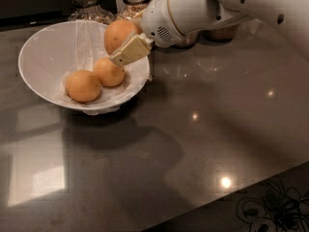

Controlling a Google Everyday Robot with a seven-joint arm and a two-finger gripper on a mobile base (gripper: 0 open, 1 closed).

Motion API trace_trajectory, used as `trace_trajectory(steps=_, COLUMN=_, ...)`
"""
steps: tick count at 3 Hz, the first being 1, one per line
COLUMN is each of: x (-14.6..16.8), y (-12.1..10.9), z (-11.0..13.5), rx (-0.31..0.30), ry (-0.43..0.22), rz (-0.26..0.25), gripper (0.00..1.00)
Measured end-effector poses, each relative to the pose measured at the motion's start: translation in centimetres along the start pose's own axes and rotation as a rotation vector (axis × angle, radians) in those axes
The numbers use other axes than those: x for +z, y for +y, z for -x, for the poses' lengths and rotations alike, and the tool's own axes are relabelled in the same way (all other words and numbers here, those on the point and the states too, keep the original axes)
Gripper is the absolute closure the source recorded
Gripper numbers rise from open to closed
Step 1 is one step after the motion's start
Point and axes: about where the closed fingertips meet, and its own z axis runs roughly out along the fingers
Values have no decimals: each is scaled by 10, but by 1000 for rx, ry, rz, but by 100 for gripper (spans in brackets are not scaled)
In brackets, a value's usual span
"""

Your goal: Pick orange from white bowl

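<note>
A wide white bowl [43,57] stands on the dark table at the left. Two oranges lie in it: one at the front [83,85] and one behind it [108,72]. My gripper [123,43] reaches in from the right and is shut on a third orange [118,34]. It holds that orange above the bowl's right rim, clear of the other two. One cream finger [130,50] crosses the front of the held orange; the other finger is hidden behind it.
Glass jars of grains [88,4] stand behind the bowl along the back of the table. My white arm [231,6] spans the upper right. The dark glossy table [193,144] stretches to the front and right.
</note>
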Motion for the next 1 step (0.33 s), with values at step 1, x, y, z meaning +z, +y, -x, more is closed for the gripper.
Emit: trace_trajectory(steps=1, x=3, y=5, z=0, rx=-14, ry=2, rz=6, gripper=100)
